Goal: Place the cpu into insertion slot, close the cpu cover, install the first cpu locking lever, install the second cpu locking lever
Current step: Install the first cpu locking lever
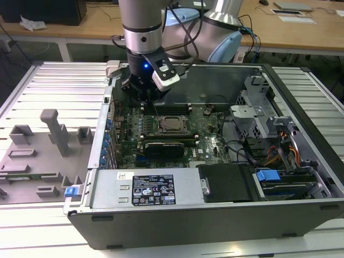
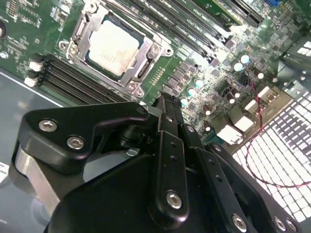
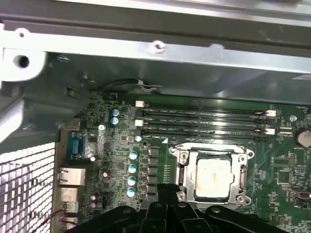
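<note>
Exterior view up first: I've got the dark grey computer case (image 1: 215,215) lying open on the ribbed metal table (image 1: 48,86), with the green motherboard (image 1: 134,131) exposed inside. The gripper (image 1: 141,97) hangs low over the board, toward the exterior view's left of the socket and a little farther from the camera.

Now the first wrist view. The cpu (image 3: 214,178) is a flat square with a pale, matte silver top, slightly smudged. It sits down in the insertion slot (image 3: 214,198), whose dark rim peeks out around the chip's edge. The cpu cover (image 3: 241,167), a thin bright stamped-metal frame, lies flat around the chip, and the chip shows through its cut-out window. Long black memory slots (image 3: 204,121) run just beside the socket, and a column of blue-topped capacitors (image 3: 132,167) stands near it on the other side.

On to the hand. In both wrist views the black, bolted fingers (image 2: 167,145) come together at the tips, narrowed right down with nothing held between them. The tips hang above the board, off to one side of the cover frame. From these angles I can't say for sure how high above the board they hover.
</note>
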`<act>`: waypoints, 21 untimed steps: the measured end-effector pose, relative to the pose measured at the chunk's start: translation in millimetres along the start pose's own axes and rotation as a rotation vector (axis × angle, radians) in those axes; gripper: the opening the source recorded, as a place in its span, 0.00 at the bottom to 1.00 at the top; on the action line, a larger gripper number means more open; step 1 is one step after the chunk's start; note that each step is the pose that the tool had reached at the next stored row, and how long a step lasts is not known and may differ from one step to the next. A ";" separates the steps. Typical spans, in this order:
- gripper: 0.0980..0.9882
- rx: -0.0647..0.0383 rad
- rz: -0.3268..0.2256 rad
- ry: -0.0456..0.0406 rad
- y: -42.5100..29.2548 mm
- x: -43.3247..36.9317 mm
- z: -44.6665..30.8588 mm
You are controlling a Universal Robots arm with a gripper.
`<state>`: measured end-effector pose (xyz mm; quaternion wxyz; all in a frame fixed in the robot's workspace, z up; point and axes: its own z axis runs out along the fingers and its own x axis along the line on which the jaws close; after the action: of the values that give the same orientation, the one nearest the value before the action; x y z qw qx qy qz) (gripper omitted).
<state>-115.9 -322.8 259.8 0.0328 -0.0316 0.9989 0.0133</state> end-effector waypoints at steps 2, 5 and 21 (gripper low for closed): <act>0.01 -0.012 0.001 -0.0008 0.1 2.2 0.0; 0.01 -0.053 0.003 -0.0034 0.3 4.7 0.0; 0.01 -0.222 0.015 -0.0082 -1.3 -19.6 2.3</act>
<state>-96.1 -322.8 258.8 0.0331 -0.0273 0.9913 0.1242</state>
